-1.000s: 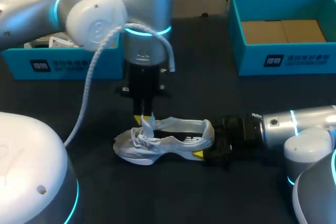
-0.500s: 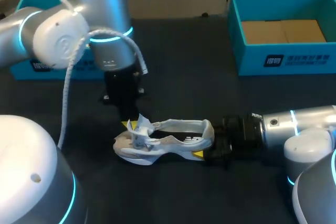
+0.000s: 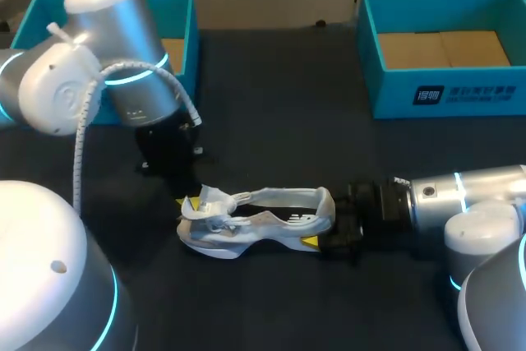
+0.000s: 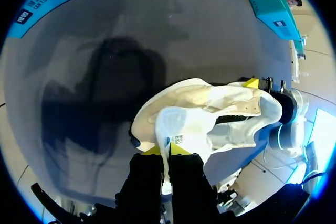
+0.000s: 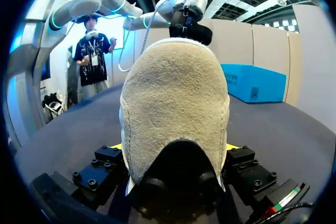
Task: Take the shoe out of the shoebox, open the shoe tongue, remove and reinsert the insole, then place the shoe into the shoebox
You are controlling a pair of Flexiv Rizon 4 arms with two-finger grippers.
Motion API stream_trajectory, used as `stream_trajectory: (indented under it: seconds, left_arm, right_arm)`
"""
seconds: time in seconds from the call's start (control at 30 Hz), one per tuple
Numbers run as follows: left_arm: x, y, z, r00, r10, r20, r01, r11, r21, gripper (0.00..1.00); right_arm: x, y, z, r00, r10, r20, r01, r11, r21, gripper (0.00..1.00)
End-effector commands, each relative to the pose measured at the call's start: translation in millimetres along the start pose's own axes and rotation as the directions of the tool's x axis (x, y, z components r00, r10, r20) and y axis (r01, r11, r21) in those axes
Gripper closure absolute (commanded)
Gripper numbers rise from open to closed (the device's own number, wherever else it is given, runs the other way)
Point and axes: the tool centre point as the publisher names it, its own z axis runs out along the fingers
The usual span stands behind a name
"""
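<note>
A white shoe [image 3: 271, 223] stands on its sole on the dark table, toe to the left. My left gripper [image 3: 189, 201] stands over the toe, shut on the shoe's tongue [image 3: 212, 199], which is drawn out over the laces. In the left wrist view the tongue [image 4: 176, 124] runs as a thin strip down between the yellow fingertips [image 4: 152, 150]. My right gripper [image 3: 316, 240] lies low on the table and is closed on the heel from both sides. In the right wrist view the padded heel [image 5: 176, 114] fills the space between its fingers.
A teal box [image 3: 448, 92] with a cardboard bottom stands at the back right. A second teal box [image 3: 185, 34] stands at the back left, partly hidden behind my left arm. Bare dark table lies between the boxes and in front of the shoe.
My left arm has swung left and toward the front, taking the tongue with it: the tongue went from upright to folded out over the toe. The right arm and the heel stayed put.
</note>
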Motion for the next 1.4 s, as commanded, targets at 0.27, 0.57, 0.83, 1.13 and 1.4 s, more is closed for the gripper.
stream_trajectory:
  seconds: [0.27,0.57,0.83,1.13,1.4]
  left_arm:
    - [-5.1,6.9,-8.8,0.998,0.042,-0.050,-0.042,0.999,0.009,0.68]
    - [9.9,16.9,-41.2,0.990,0.140,-0.028,-0.138,0.989,0.046,0.32]
    - [28.7,19.1,-67.9,0.978,0.210,0.009,-0.210,0.974,0.086,0.25]
    - [52.0,25.8,-94.0,0.932,0.351,0.090,-0.357,0.932,0.062,0.48]
    - [70.0,30.9,-116.5,0.860,0.501,0.095,-0.503,0.864,-0.003,0.59]
  right_arm:
    - [1.0,0.7,0.8,1.000,0.000,0.001,0.000,1.000,0.006,1.00]
    - [1.0,0.7,0.8,1.000,0.000,0.001,0.000,1.000,0.006,1.00]
    - [1.0,0.7,0.8,1.000,0.000,0.001,0.000,1.000,0.006,1.00]
    - [1.0,0.7,0.8,1.000,0.000,0.001,0.000,1.000,0.006,1.00]
    - [1.0,0.7,0.8,1.000,0.000,0.001,0.000,1.000,0.006,1.00]
